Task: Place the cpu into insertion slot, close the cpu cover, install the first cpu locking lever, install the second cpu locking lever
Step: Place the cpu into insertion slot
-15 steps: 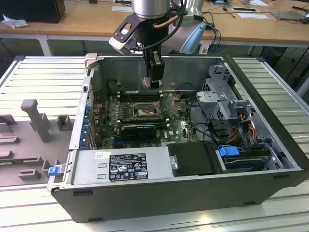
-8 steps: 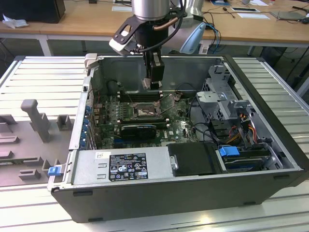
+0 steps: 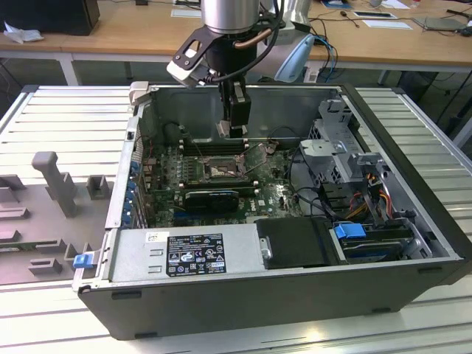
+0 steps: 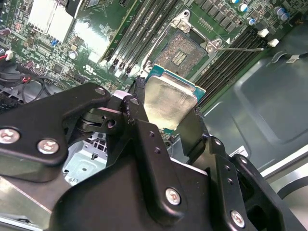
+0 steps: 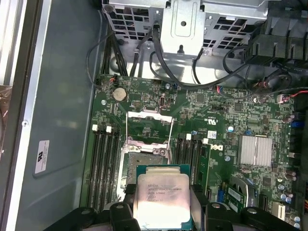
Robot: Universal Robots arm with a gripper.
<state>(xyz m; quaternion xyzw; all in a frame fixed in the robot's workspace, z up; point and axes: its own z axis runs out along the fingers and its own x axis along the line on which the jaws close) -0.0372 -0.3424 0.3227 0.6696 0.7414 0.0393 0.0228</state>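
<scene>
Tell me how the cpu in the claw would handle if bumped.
The cpu looks like a thin, rigid plate with a metal lid, so probably stiff and light. The claw pinches only its edges, so the smooth metal may slip or twist if knocked. Its thin green border seems likeliest to chip.

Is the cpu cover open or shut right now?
Open: the cpu cover is swung back from the insertion slot, whose pin field is bare; the tool holds the cpu.

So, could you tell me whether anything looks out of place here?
Nothing stands out. The tool grips the cpu by its edges over the board; the slot lies bare, with the cover swung open beside it.
</scene>
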